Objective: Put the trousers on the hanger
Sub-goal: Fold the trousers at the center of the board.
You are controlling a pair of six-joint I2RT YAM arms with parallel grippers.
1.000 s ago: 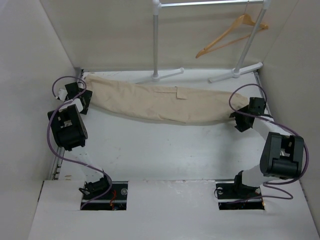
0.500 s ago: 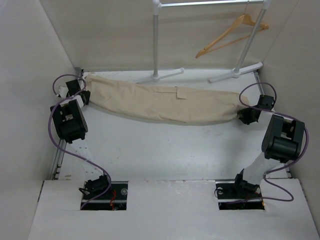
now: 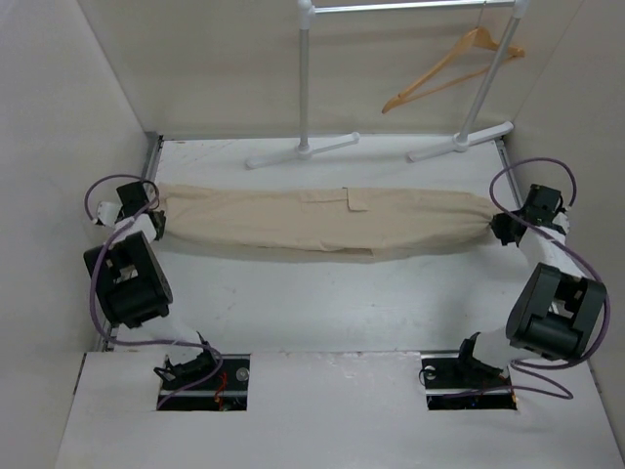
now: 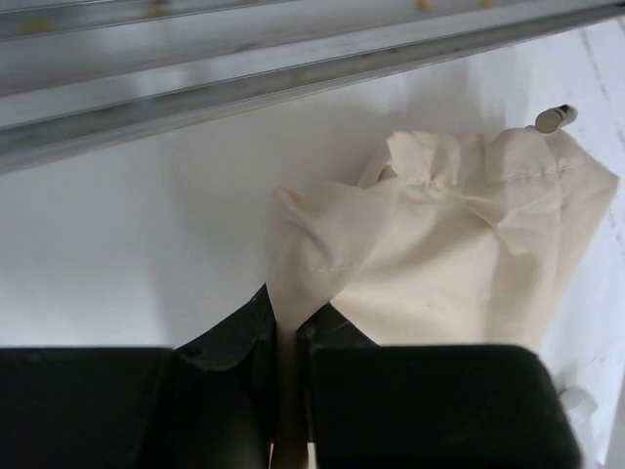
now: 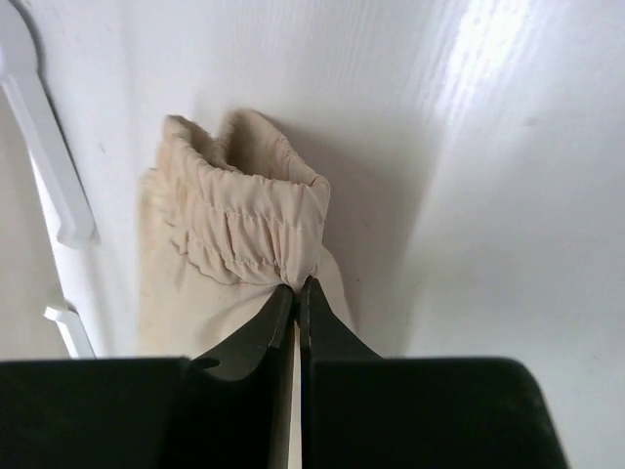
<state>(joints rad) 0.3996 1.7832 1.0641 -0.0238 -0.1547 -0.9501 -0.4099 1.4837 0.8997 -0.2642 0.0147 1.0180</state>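
The beige trousers (image 3: 322,223) lie stretched left to right across the table. My left gripper (image 3: 154,212) is shut on their left end, a fold of cloth (image 4: 322,264) pinched between its fingers (image 4: 234,337). My right gripper (image 3: 496,223) is shut on the gathered, elastic end (image 5: 254,230) at the right, its fingertips (image 5: 278,311) nipping the bunched hem. The wooden hanger (image 3: 451,68) hangs by its hook from the rack's top bar at the back right, well beyond the trousers.
The white clothes rack (image 3: 307,73) stands at the back, its two feet (image 3: 303,151) (image 3: 459,142) resting on the table just behind the trousers. Walls close in on the left and right. A metal rail (image 4: 293,73) runs along the table's left edge.
Both grippers have shut on the trousers' ends. The arms have pulled outward and toward the near side, drawing the garment from a sagging curve into a straight, taut band.
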